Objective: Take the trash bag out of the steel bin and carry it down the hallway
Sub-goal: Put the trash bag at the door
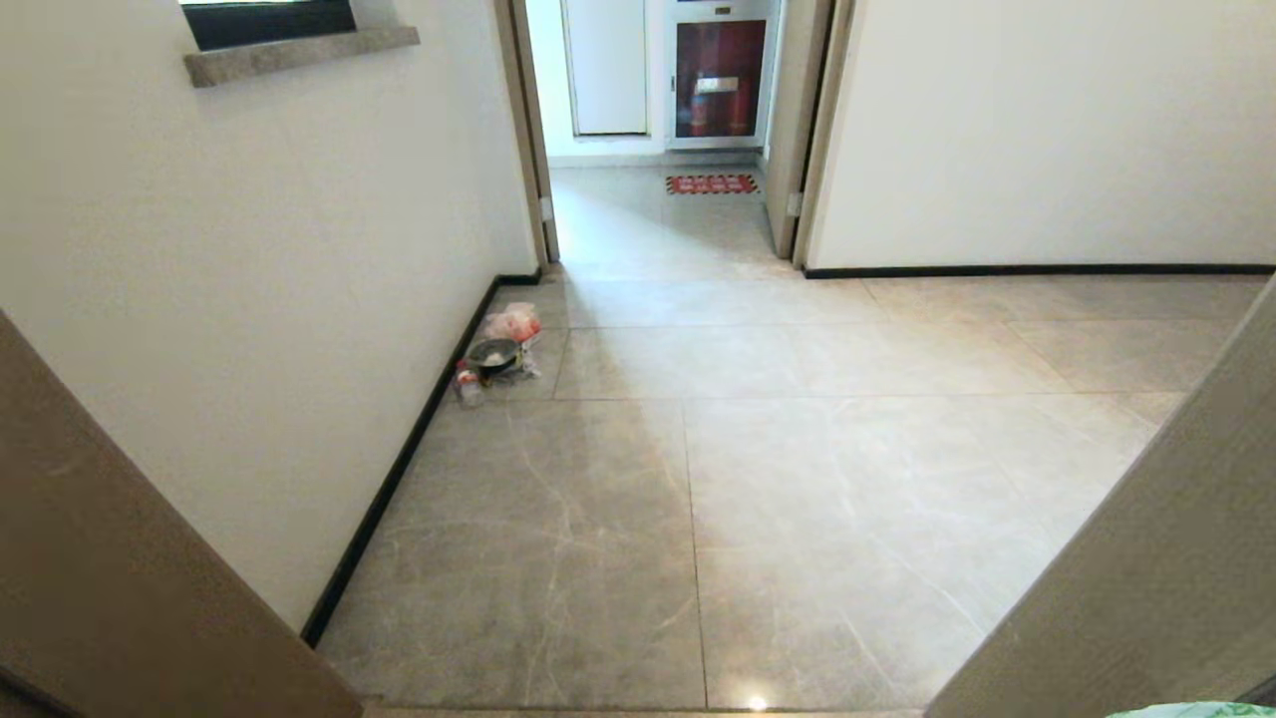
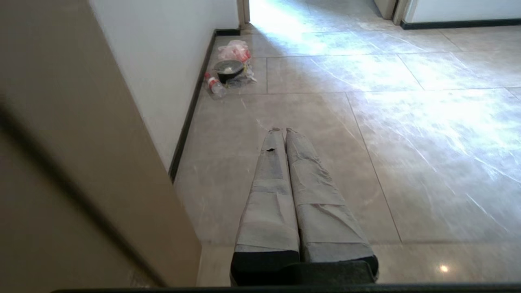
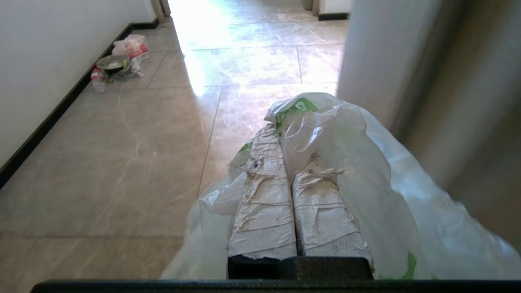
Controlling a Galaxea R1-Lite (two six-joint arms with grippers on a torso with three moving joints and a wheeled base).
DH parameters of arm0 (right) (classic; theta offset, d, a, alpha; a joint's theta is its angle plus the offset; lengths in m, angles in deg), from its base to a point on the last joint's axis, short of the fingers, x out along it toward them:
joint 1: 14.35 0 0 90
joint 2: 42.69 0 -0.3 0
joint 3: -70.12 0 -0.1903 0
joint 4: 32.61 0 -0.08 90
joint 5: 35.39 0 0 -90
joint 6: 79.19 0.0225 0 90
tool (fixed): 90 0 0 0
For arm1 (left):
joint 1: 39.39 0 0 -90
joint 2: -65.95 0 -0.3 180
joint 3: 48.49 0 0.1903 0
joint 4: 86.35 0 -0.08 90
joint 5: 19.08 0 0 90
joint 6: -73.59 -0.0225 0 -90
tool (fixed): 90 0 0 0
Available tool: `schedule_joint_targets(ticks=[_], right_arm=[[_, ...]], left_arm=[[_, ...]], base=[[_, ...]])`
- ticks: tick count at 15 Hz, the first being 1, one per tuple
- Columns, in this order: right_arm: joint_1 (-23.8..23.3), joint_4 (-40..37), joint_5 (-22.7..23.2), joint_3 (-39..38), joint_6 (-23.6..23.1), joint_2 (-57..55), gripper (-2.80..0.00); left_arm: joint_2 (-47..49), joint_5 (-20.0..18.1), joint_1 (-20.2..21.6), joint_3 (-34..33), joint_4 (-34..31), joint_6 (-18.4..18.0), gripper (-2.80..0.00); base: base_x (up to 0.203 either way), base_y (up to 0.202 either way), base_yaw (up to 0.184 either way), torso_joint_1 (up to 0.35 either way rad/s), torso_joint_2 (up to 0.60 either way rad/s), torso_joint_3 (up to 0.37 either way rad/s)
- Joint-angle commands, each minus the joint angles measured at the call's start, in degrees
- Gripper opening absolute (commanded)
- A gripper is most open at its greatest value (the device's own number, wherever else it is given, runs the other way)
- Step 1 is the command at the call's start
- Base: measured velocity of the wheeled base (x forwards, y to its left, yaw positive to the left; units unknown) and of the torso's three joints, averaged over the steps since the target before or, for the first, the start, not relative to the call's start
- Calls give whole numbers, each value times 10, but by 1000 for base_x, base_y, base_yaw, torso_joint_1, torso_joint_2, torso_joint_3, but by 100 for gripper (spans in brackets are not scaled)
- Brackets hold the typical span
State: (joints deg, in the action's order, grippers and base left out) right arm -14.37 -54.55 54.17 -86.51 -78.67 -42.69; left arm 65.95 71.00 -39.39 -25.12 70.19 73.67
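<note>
1. Head view: the hallway [image 1: 758,479] has glossy grey marble-look floor tiles, white walls and a black baseboard [image 1: 399,459] along the left wall. Neither arm shows here.
2. Head view: brown door frames [image 1: 100,558] cut in at about 8 o'clock and 4 o'clock. An open doorway [image 1: 658,150] lies at 12 o'clock, with a red mat [image 1: 712,184] on the floor beyond it.
3. Head view: at about 10 o'clock, against the left baseboard, sits a small litter pile: a pinkish-red plastic bag [image 1: 512,321], a dark bowl [image 1: 493,353] just in front of it, and a small bottle [image 1: 467,385] beside that. All lie close together; contact cannot be judged.
4. Head view: a sliver of green-and-white plastic shows at the 5 o'clock corner.
5. Right wrist view: right gripper [image 3: 285,134] has its jaws pressed together, clamped on the trash bag [image 3: 366,175]. The thin white plastic with green print drapes over and around the taped fingers [image 3: 264,203] and hangs on both sides.
6. Right wrist view: a door frame stands close by the bag; the litter pile is well apart, far down the floor.
7. Left wrist view: left gripper [image 2: 284,131] has its jaws together, holding nothing, above bare tiles, beside the door frame.
8. The steel bin is in none of the views.
</note>
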Motion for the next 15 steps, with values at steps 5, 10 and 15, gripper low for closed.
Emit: schedule_joint_targets(ticks=[5,10,15], right_arm=[[0,1,0,-5,0,-1,-280],[0,1,0,-5,0,-1,-280],[0,1,0,-5,0,-1,-280]], left_arm=[[0,0,0,0,0,0,-280],[0,0,0,0,0,0,-280],[0,0,0,0,0,0,-280]], base=[[186,0,2,3,4,2],[196,0,1,4,2,3],[194,0,1,4,2,2]])
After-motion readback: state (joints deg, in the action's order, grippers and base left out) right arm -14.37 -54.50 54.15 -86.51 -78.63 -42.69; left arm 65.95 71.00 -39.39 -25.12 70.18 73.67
